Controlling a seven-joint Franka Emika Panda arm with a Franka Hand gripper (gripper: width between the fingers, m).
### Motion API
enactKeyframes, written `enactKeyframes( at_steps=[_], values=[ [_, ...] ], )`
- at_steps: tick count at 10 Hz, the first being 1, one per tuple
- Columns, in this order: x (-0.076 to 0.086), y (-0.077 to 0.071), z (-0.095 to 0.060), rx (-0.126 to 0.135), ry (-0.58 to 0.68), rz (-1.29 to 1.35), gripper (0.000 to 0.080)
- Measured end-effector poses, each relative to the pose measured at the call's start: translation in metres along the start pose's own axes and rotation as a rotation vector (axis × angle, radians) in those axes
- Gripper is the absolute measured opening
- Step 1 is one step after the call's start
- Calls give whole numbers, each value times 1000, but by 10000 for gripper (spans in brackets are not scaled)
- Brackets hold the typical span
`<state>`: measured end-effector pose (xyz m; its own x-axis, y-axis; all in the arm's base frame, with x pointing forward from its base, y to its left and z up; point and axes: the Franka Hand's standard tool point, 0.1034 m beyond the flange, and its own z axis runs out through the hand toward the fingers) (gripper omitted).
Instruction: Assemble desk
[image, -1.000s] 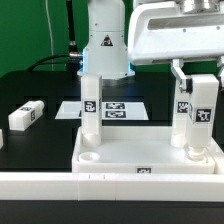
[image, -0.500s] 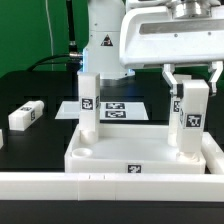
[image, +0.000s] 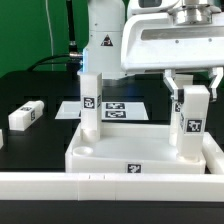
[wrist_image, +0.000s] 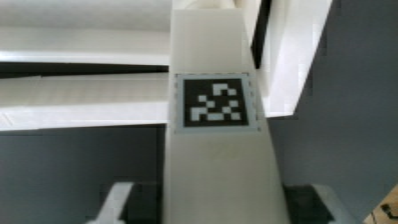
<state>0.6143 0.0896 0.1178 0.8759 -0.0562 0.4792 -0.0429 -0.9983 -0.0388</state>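
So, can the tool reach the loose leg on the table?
Probably not yet: the tool is closed on one upright leg in the desk top. Nothing covers the loose leg, so after letting go the way looks free.

Leg (wrist_image: 221, 170) blurred, its near end cut off

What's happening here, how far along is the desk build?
The gripper is closed on the top of a first leg, which stands upright on the desk slab near its end on the exterior view's right. A second leg stands upright near the slab's other end, untouched. A third leg lies loose on the black table. The marker board lies behind the slab. A fourth leg stands upright just behind the held one, partly hidden.
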Motion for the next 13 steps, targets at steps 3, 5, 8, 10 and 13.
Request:
enactKeyframes(
  at_steps=[3,5,8,10,13],
  values=[
    [1,1,0,-4,17,-1,313],
    [0,2,1,-4,17,-1,616],
    [5,4,-4,-2,22,5,647],
    [11,2,-16,11,-5,14,649],
    [19,1,-27,22,-5,22,649]
  ],
)
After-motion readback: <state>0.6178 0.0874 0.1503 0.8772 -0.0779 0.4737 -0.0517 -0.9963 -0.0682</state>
